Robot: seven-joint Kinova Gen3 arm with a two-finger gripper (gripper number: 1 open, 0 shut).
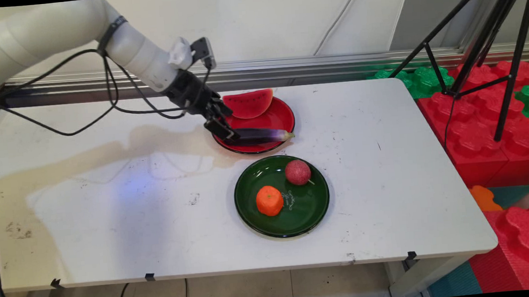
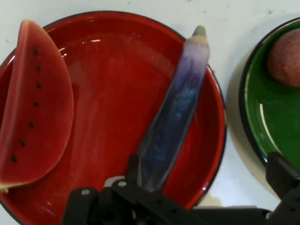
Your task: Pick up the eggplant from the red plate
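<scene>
Eggplant (image 1: 258,135), long and purple, lies across near side of red plate (image 1: 280,114), stem tip past the rim. Hand (image 1: 223,129) hovers open over its blunt end. Watermelon slice (image 1: 248,103) rests on same plate, far side. Green plate (image 1: 309,208) just beside, toward near edge of bench (image 1: 108,203); holds orange fruit (image 1: 269,200) and reddish round fruit (image 1: 298,172), apart.

White table (image 1: 109,217), red plate (image 1: 280,114) toward its far edge, green plate (image 1: 314,206) just in front of it
</scene>
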